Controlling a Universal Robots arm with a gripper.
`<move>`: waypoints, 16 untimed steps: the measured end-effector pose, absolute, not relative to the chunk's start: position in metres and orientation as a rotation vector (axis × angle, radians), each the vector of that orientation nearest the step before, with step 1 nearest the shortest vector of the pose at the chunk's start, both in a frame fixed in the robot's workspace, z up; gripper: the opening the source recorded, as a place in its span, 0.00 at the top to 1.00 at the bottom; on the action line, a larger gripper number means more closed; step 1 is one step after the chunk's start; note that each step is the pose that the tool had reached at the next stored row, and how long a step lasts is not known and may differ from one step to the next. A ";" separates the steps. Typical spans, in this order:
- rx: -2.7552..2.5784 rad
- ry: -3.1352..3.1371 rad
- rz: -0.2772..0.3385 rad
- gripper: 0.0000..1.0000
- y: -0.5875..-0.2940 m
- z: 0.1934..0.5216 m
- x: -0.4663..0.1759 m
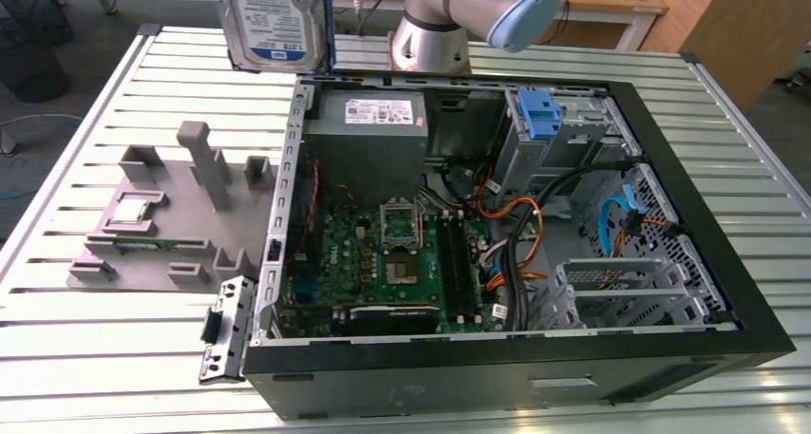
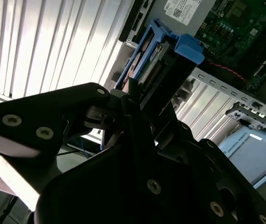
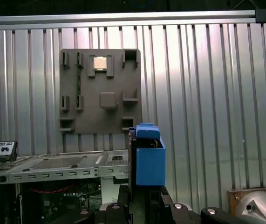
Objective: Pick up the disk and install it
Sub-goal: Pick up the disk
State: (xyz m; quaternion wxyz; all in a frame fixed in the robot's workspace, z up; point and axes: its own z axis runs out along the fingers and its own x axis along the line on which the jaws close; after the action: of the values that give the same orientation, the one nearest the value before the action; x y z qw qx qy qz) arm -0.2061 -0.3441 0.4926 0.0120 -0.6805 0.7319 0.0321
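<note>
The disk (image 1: pixel 270 21), a silver drive with a white-and-blue label in a blue carrier, hangs upright in the air above the table's far side, just outside the case's back-left corner in the exterior view. In both wrist views my gripper (image 2: pixel 139 100) (image 3: pixel 144 189) is shut on the disk (image 2: pixel 155 58) (image 3: pixel 149 158), whose blue carrier sticks out past the dark fingers (image 2: pixel 132 95). The open computer case (image 1: pixel 709 263) lies below and toward the exterior view's right of the disk.
Inside the case are a grey power supply (image 1: pixel 367 121), a motherboard (image 1: pixel 393 263), orange and black cables (image 1: pixel 533 216), metal drive bays (image 1: pixel 609 282) and a blue bracket (image 1: pixel 538 116). A grey fixture plate (image 1: pixel 152 225) with upright posts sits on the slatted table (image 1: pixel 89 358). The arm's base (image 1: pixel 431 40) stands behind the case.
</note>
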 end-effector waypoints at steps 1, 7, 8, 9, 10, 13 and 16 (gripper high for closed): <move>-2.121 2.282 0.100 0.65 -0.344 0.492 -0.202; -2.122 2.282 0.100 0.65 -0.344 0.492 -0.174; -2.122 2.282 0.100 0.65 -0.344 0.491 -0.170; -2.122 2.282 0.100 0.65 -0.344 0.491 -0.165; -2.122 2.282 0.100 0.65 -0.344 0.491 -0.161; -2.122 2.282 0.100 0.65 -0.344 0.491 -0.147; -2.122 2.282 0.100 0.65 -0.344 0.490 -0.133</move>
State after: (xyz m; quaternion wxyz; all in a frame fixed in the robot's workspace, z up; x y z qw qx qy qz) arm -0.1334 -0.3439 0.4903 0.0120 -0.6805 0.7320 0.0321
